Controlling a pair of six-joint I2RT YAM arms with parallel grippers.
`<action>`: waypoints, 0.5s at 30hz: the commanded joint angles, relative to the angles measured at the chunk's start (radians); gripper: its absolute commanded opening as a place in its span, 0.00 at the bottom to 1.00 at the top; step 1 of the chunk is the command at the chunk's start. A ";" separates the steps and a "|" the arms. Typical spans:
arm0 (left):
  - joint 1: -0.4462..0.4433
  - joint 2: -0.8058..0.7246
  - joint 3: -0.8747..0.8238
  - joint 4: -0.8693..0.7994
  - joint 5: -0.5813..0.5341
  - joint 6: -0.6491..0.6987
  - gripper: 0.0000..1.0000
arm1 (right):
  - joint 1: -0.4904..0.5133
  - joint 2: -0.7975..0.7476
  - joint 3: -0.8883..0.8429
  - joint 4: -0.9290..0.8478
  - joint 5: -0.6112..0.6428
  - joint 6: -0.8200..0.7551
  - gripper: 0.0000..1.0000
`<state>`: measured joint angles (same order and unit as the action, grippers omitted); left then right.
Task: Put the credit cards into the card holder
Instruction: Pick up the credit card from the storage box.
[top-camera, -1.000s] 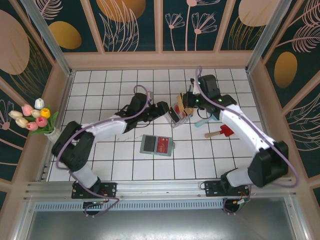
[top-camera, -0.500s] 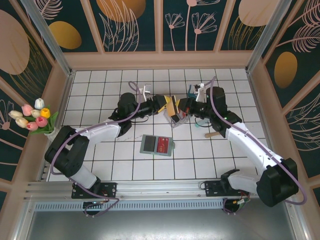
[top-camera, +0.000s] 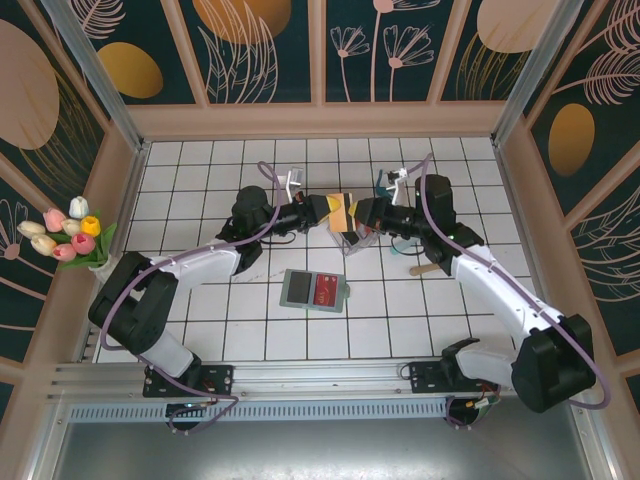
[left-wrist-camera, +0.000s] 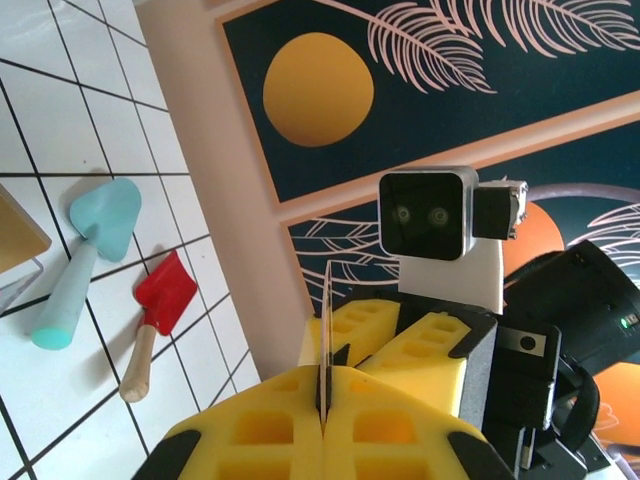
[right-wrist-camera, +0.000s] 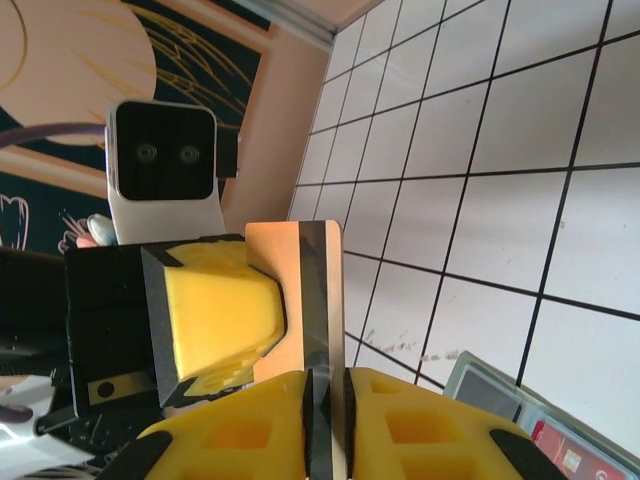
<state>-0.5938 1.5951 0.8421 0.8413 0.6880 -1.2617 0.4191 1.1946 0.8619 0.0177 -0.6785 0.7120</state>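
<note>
Mid-air handover of one of the credit cards, a yellow-tan card (top-camera: 342, 212), beyond the card holder (top-camera: 295, 288) and well above it, over the clear tray (top-camera: 357, 240) just behind the holder; clamps the card edge-on in the left gripper (left-wrist-camera: 323, 395), yellow pads pressed together on its lower end; flanks the same card with the right gripper (right-wrist-camera: 325, 400), pads lying along both faces; cannot tell whether that pair presses or has just gone slack. Shows the holder lying open and flat on the tiles, with a red card (top-camera: 326, 291) on the half nearer the right arm; cannot tell whether tucked in or merely resting there.

Judging the step as keeping the card with the right side: close the right pads on it; part the left pads fully before backing off; draw back along the card's own plane, never across it, to avoid twisting it loose; then lower toward the holder, tilt the card flat and lead with a short edge into a free pocket; pin the holder with the freed gripper if it threatens to slide.
</note>
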 joint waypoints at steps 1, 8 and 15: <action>-0.003 0.011 0.034 0.024 0.069 0.012 0.00 | 0.001 0.019 0.022 0.021 -0.129 -0.048 0.16; 0.001 -0.023 0.031 -0.184 0.041 0.104 0.39 | 0.002 -0.005 -0.007 -0.034 -0.080 -0.055 0.00; 0.003 -0.180 -0.057 -0.889 -0.414 0.439 0.57 | 0.252 -0.082 -0.100 -0.272 0.469 0.025 0.00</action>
<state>-0.5938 1.4773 0.8360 0.2817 0.4866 -0.9894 0.5827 1.1538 0.8165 -0.1528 -0.4389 0.6769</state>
